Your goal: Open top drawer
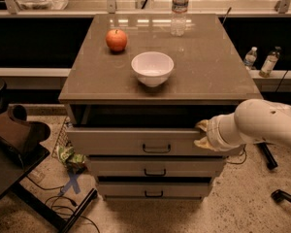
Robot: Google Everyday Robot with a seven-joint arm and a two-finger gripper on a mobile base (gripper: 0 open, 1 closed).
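Observation:
The top drawer (136, 142) is the widest of three grey-beige drawers, with a small black bar handle (156, 149) at its centre. Its front stands a little out from the cabinet, with a dark gap above it under the tabletop. My gripper (202, 135), on the white arm (262, 123) coming in from the right, is at the right end of the top drawer's front, level with its upper edge and well to the right of the handle. Its tan tips lie against the drawer front.
A white bowl (152, 68), a red apple (116, 40) and a water bottle (179, 8) stand on the cabinet top (208, 67). Two narrower drawers (155, 170) sit below. A dark chair (14, 135) stands at the left. Bottles (262, 62) stand at the right.

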